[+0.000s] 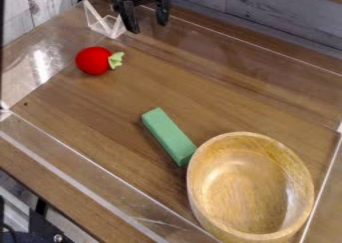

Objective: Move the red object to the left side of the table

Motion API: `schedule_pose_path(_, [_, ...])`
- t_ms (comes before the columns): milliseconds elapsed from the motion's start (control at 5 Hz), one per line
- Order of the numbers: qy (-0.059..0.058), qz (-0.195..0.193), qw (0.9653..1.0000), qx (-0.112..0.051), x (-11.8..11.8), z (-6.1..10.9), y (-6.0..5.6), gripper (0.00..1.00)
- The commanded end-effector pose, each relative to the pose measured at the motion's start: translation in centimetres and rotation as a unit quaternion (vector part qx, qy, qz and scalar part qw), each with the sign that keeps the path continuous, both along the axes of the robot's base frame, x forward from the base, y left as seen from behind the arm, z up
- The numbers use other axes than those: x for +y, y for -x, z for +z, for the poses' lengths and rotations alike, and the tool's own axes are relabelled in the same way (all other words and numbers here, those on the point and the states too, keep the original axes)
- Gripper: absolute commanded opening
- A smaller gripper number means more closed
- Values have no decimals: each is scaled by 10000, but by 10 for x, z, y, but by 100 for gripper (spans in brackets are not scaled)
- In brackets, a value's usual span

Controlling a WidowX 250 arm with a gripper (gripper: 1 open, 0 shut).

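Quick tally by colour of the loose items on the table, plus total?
Red: 1, the red object, a toy fruit with a green stem
Green: 1, the green block
Wood-coloured: 1, the wooden bowl
Total: 3

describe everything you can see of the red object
The red object is a small, round, matte toy fruit with a pale green leafy stem sticking out on its right side. It looks like soft fabric. It lies on the brown wood-grain table near the left edge, close to the clear wall. Nothing touches it except the tabletop; the gripper is above and behind it, jaws open.
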State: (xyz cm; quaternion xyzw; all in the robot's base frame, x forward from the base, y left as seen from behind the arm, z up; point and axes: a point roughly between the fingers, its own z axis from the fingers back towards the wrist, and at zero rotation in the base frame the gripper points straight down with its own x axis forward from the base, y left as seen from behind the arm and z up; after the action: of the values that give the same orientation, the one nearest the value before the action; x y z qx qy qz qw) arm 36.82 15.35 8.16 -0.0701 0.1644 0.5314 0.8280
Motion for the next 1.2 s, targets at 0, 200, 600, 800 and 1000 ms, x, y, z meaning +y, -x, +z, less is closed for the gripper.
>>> schedule_pose_path(0, [-5,-62,9996,-273,20,34,-4,0])
schedule_pose_path(200, [86,17,9997,-231,5,34,-3,100])
schedule_pose_path(600, [183,-452,9987,-176,-33,42,1,100])
schedule_pose_path(800, [132,-666,9974,-226,-34,44,-1,100])
schedule_pose_path(1000, [124,-775,9965,-289,-35,47,-2,100])
